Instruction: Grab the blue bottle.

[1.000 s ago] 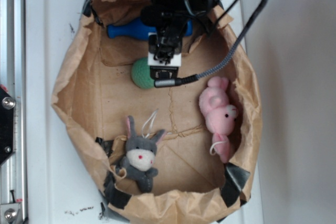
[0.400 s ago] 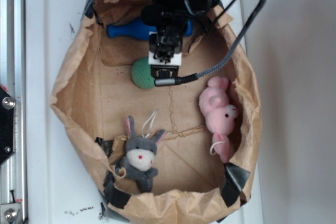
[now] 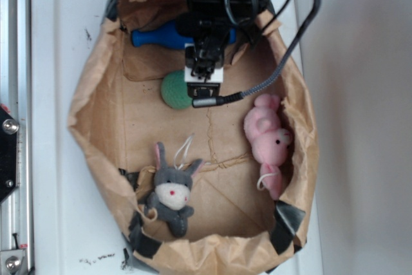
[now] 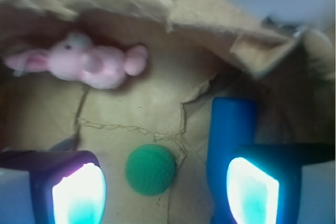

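Note:
The blue bottle lies on its side at the far end of the brown paper bag, neck pointing left; my arm covers its right end. In the wrist view the blue bottle runs under my right finger. My gripper hangs open over the bag floor between the bottle and the green ball. In the wrist view, the gripper has only that ball showing on the floor between its fingers, apart from both.
The green textured ball lies just in front of the bottle. A pink plush rests against the right bag wall and a grey bunny plush near the front. The bag stands on a white tray; a cable loops over the right side.
My arm has edged slightly toward the near end of the bag. The bag's left wall has shifted a little inward. The bottle and toys have stayed put.

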Motion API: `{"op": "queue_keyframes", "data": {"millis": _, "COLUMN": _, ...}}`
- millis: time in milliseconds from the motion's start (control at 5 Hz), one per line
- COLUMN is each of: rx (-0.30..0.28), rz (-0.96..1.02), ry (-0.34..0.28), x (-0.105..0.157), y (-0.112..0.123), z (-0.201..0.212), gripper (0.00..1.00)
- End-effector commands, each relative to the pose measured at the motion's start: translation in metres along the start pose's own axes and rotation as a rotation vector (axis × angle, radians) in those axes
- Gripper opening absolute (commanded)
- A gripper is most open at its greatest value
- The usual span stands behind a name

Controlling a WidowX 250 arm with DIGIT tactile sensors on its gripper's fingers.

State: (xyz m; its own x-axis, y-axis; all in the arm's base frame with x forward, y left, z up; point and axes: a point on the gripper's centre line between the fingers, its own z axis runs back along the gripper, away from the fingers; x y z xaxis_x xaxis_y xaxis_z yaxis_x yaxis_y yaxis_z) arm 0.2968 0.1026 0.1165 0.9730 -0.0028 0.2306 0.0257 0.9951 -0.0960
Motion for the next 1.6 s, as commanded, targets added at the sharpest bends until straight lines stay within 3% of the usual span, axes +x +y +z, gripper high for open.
{"op": "queue_keyframes", "data": {"millis": 0, "rx": 0.059, "rz": -0.110, "ry": -0.059, "x": -0.001, "y": -0.050, "z": -0.009, "gripper": 1.00}}
{"op": "queue_keyframes", "data": {"millis": 200, "rx": 0.121, "rz": -0.054, "ry": -0.052, "x": 0.004, "y": -0.064, "z": -0.005, "gripper": 1.00}}
{"op": "queue_keyframes", "data": {"millis": 400, "rx": 0.140, "rz": -0.059, "ry": -0.053, "x": 0.006, "y": -0.072, "z": -0.002, "gripper": 1.00}}
{"op": "queue_keyframes", "data": {"millis": 800, "rx": 0.200, "rz": -0.032, "ry": 0.003, "x": 0.005, "y": -0.052, "z": -0.037, "gripper": 1.00}}
{"op": "queue_keyframes", "data": {"millis": 1000, "rx": 0.175, "rz": -0.005, "ry": 0.002, "x": 0.004, "y": -0.030, "z": -0.037, "gripper": 1.00}}
{"op": "queue_keyframes", "data": {"millis": 1400, "rx": 0.031, "rz": 0.080, "ry": -0.014, "x": 0.006, "y": 0.018, "z": -0.010, "gripper": 1.00}}
